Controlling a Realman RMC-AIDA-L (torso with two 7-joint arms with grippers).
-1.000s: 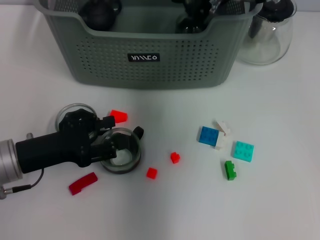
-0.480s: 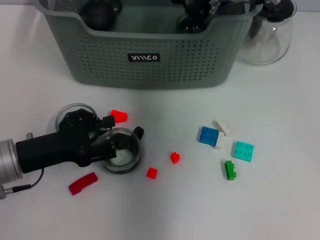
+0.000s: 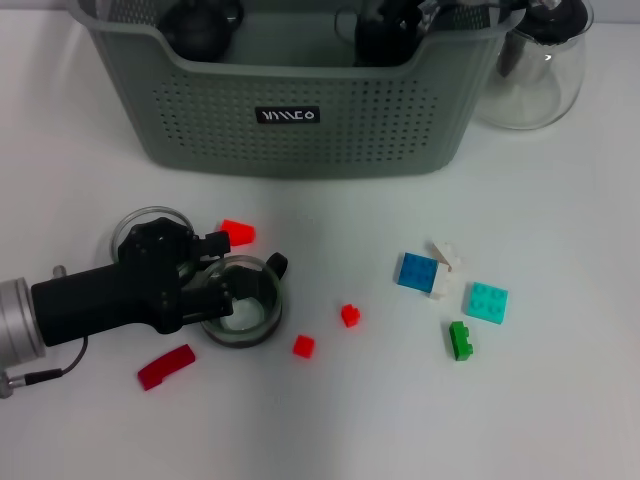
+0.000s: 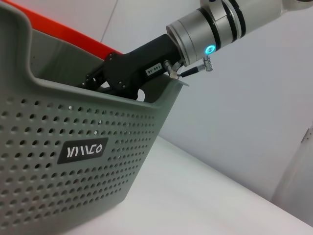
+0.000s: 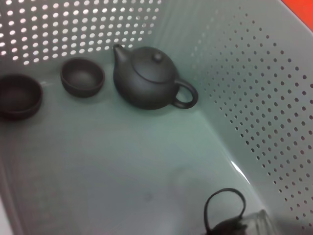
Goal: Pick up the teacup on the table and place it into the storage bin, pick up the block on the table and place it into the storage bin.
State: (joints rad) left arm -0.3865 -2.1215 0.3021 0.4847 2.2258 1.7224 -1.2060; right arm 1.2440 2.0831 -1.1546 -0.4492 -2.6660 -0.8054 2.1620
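Left claw (image 3: 240,285) is lying low on the worktop (image 3: 560,400), fingers straddling the glass teacup (image 3: 243,303) rim, apparently pinching it for lifting. Red block (image 3: 303,346) is sitting just beside. Farther back, right claw (image 3: 385,25) is reaching inside the storage bin (image 3: 300,110); its finger state cannot be told.

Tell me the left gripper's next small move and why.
Probably close on the glass teacup and lift it straight up. The left gripper sits low at the cup's rim, with the cup on the table, and the storage bin stands behind it. The right gripper is already over the bin's inside, so the left should go in clear of it.
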